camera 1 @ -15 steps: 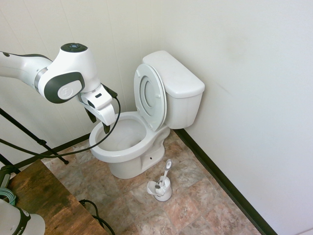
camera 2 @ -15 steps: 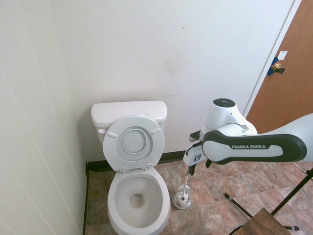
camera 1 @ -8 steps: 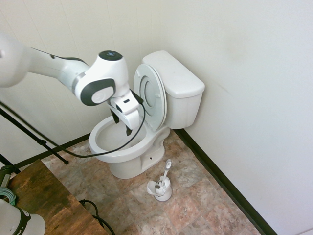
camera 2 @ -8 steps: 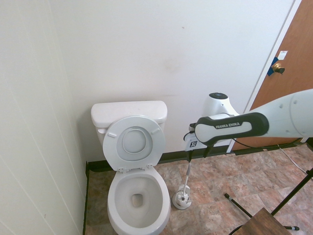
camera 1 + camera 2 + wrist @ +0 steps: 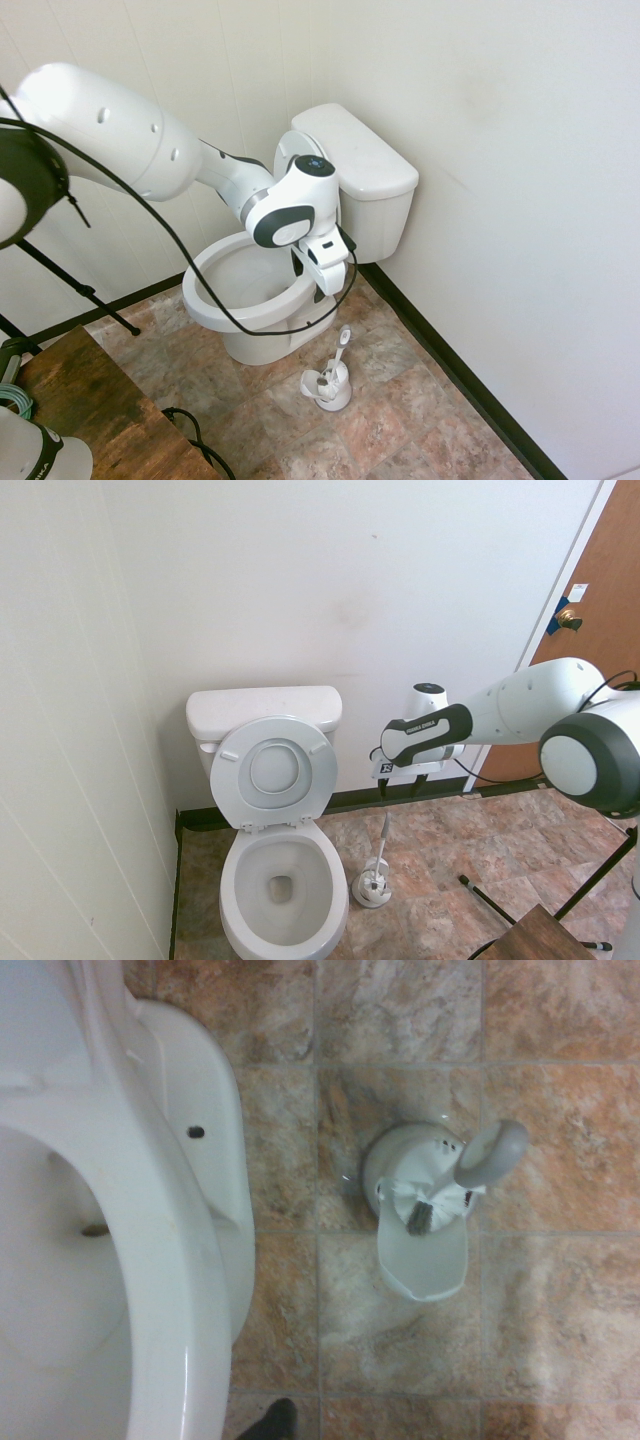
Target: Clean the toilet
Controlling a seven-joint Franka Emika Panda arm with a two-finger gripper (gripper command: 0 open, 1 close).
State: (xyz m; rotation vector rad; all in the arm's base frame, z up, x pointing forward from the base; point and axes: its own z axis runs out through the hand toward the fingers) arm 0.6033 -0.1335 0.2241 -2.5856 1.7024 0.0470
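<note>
toilet: white glossy ceramic (image 5: 240, 880), in the room corner, tank side toward the wall; stands beside the toilet brush set, the two apart
tank: boxy, flat lid (image 5: 264, 708) on top, small white flush lever (image 5: 208, 747) on its front
seat + lid: oval seat (image 5: 228, 785) and oval toilet lid (image 5: 275, 768) both up, leaning back toward tank
bowl: oval, open to view, drain opening (image 5: 280, 888) low inside
base: white foot on floor, dark bolt hole (image 5: 195, 1132) in wrist view
end effector: gripper (image 5: 401, 787) released, two dark fingers parted, nothing between them; points down, above floor on the brush side of toilet; no contact with brush handle
arm: white Franka, enters from left in first exterior view, from right in second; covers part of raised seat/lid and bowl rim in first exterior view
toilet brush: white handle (image 5: 383, 840) sticking up at a slant, brush end in the holder
brush holder: white, rounded (image 5: 371, 890), upright on floor; flap (image 5: 425, 1260) swung out to one side, grayish bristles (image 5: 420, 1219) visible
floor: stone-look tile (image 5: 380, 430), tan/pinkish/gray, dark baseboard (image 5: 450, 372) along wall
walls: off-white (image 5: 300, 590), panel grooves on one
door: brown (image 5: 560, 700), brass knob (image 5: 569, 620), blue tape (image 5: 553, 625) and white paper (image 5: 578, 593) near knob
table: brown wood top (image 5: 95, 410), edge in both exterior views
</note>
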